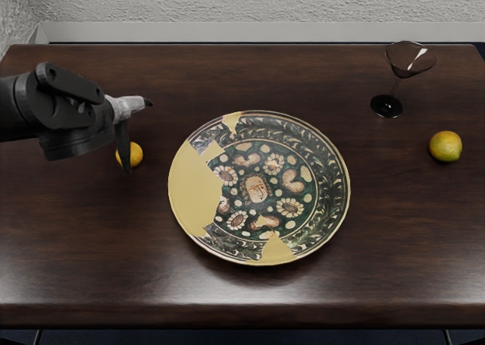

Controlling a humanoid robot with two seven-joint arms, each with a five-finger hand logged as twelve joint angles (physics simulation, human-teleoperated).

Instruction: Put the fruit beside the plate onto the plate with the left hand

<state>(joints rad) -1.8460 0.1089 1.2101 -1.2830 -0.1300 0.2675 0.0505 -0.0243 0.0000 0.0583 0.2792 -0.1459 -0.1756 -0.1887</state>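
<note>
Orange fruit (pixel 136 155) sits on the dark counter (pixel 83 246) just under the left hand (pixel 120 116), partly hidden behind one downward-pointing finger. The fingers (pixel 123 144) are spread, one down and another stretched toward the plate (pixel 186 186), and they grip nothing; whether the lower one touches the fruit I cannot tell. The plate lies just beyond the fingertips — a wine glass (pixel 408 58) and a second yellow fruit (pixel 445 145) stand far past it.
</note>
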